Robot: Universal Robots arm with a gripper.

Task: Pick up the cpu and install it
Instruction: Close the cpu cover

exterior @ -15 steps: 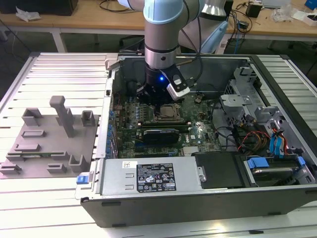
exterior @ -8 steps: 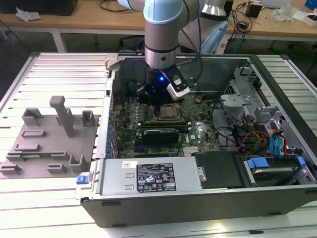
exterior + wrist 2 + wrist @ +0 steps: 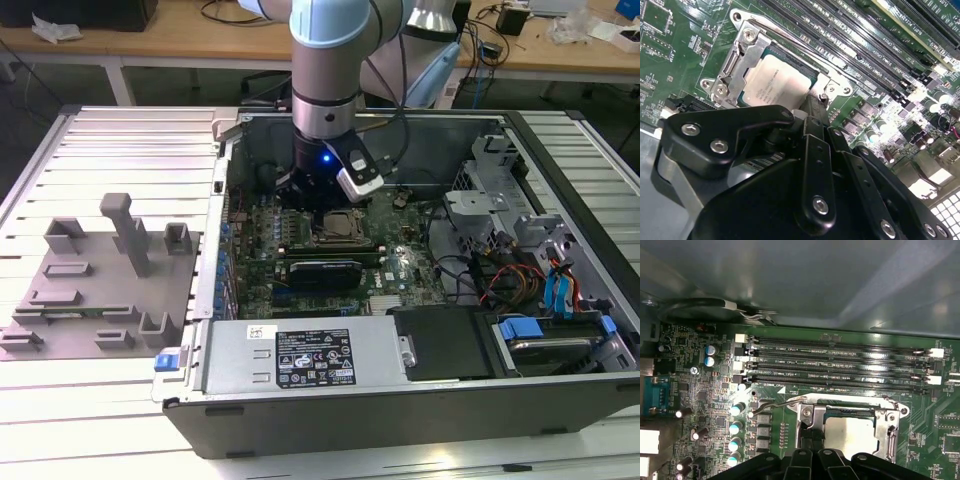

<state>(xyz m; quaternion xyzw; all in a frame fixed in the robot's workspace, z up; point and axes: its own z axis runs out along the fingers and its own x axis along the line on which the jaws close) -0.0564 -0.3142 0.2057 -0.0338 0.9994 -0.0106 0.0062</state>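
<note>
The cpu [image 3: 775,82] is seen lying flat in the socket frame [image 3: 735,65] on the green motherboard [image 3: 400,262], with its shiny metal top turned upward. Being square, it has no long axis. Its edges are aligned with the frame around it, and one pair of edges runs parallel to the long memory slots [image 3: 840,365] beside the socket. In the first wrist view, the silver frame is seen bordering the chip on two opposite sides.

The pincer [image 3: 814,107] is lowered into the open computer case [image 3: 400,425] by the arm [image 3: 325,60]. It is placed just beside one edge of the socket frame, not around the cpu. It is shut; whether the frame is touched cannot be told. The case rests on the ribbed bench [image 3: 100,150], beside a grey fixture [image 3: 100,290].
</note>
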